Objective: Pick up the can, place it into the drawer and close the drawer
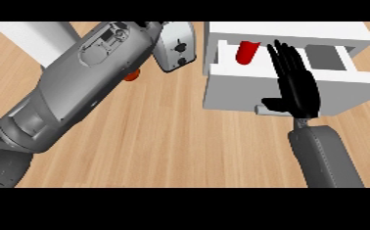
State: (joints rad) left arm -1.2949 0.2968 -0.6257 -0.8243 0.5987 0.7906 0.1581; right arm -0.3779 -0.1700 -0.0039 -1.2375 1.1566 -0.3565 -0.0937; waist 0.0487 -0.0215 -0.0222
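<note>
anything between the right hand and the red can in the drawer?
Nothing. In the head view, only bare white drawer interior separates the red cylindrical can from the open black right hand.

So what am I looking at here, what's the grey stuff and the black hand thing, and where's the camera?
The camera sits at the robot's head, looking steeply down at a wooden counter. The grey shapes are its forearms. The black right robot hand, fingers straight, hangs over an open white drawer and holds nothing. A red can lies inside the drawer. The left forearm crosses the view's left; its hand is hidden. A small red-orange thing peeks out beside it; what it is I cannot tell.
</note>
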